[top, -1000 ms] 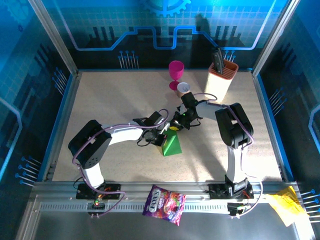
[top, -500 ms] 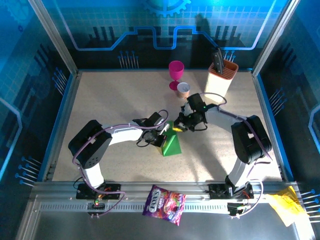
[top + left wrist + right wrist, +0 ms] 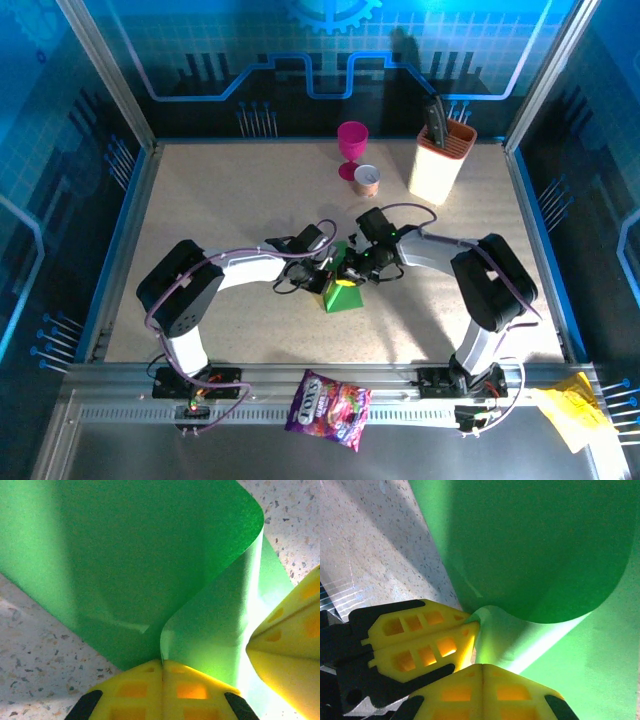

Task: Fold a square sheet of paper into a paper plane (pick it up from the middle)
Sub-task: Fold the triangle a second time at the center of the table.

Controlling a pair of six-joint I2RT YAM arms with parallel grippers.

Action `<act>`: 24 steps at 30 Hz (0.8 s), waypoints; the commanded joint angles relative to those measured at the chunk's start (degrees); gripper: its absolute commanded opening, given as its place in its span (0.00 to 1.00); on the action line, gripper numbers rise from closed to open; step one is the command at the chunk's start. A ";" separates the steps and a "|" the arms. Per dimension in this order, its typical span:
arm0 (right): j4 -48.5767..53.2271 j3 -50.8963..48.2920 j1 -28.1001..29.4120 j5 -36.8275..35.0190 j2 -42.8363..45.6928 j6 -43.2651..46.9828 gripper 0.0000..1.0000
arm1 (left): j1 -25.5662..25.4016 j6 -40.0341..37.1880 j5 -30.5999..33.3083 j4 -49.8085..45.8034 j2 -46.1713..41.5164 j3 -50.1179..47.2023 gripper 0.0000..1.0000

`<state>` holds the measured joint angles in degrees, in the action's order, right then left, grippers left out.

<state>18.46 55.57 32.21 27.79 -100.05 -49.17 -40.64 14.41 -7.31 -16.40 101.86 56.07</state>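
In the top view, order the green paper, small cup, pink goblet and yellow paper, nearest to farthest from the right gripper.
1. green paper, at the right gripper's fingertips.
2. small cup, behind it.
3. pink goblet, farther back.
4. yellow paper, near right corner.

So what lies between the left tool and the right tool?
The curled green paper sheet, bridging left tool and right tool, in the left wrist view.

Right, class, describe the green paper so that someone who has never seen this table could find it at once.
Look to the middle of the speckled table, where the left gripper and right gripper meet. The left one pinches the green paper, a folded triangular sheet; nothing else on the table is bright green.
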 commanded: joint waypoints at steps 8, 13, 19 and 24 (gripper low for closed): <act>-2.13 -1.08 0.49 -2.92 -5.10 -0.37 0.00 | 0.45 -1.91 -0.18 -1.05 0.36 -1.28 0.00; -2.20 -1.61 0.49 -3.15 -5.93 -0.18 0.00 | 0.39 -1.81 -0.22 -0.95 0.53 -1.37 0.00; -1.61 0.26 -0.27 -1.12 -4.24 0.67 0.00 | 0.46 -1.85 -0.15 -0.92 0.44 -1.59 0.00; -0.35 2.18 -1.88 -0.96 -1.51 1.64 0.00 | 0.39 -1.76 -0.11 -0.91 0.35 -1.65 0.00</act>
<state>16.69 55.94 31.51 26.13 -104.27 -48.64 -40.60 13.37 -7.31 -16.29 101.86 55.99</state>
